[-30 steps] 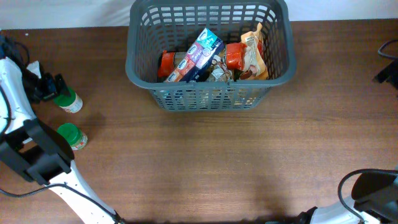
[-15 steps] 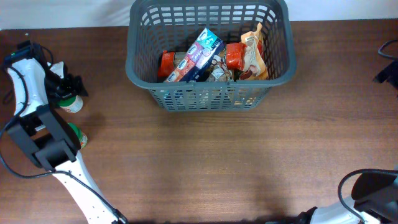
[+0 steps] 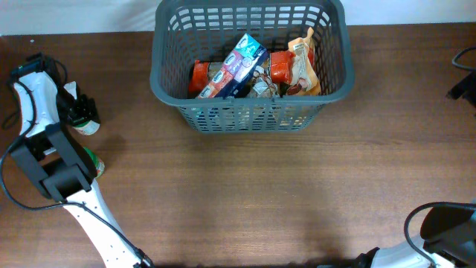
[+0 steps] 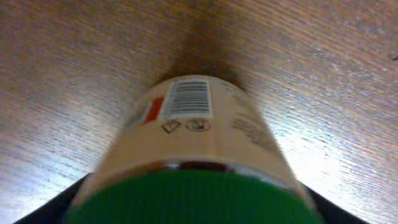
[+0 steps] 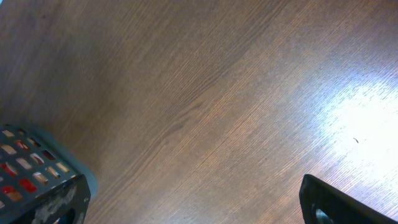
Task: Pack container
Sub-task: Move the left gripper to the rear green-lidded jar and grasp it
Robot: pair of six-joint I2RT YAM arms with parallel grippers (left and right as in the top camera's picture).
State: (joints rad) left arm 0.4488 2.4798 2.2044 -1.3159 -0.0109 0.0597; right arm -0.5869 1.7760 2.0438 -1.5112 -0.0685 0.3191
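The brown wooden table [image 3: 245,193] fills every view. The basket [image 3: 249,115] is the biggest thing on it, standing upright well off to the right of the left gripper [image 3: 80,112] and a little farther out from the robot. It is far from the right gripper [image 5: 324,200], whose wrist camera catches only one grey corner of it at the lower left. Inside the basket, all well apart from both grippers, lie a blue carton [image 3: 242,63] slanted across the middle, a tan bag [image 3: 303,63] against the right wall, and red packets [image 3: 199,74] at the left and centre. The white and black left arm [image 3: 44,160] reaches along the table's left edge. Its gripper is down over a jar [image 4: 193,130] that stands upright on the wood. The jar's pale label and barcode face sideways, and its green lid [image 4: 186,199] is nearest the wrist. Dark fingers show on either side of the lid, so the jaws straddle the jar, but whether they press on it cannot be told. A second jar [image 3: 93,162] with a green top sits just behind that gripper, toward the robot and partly under the arm. The right gripper hangs over bare wood with its jaws apart and nothing between them; both dark fingertips show.
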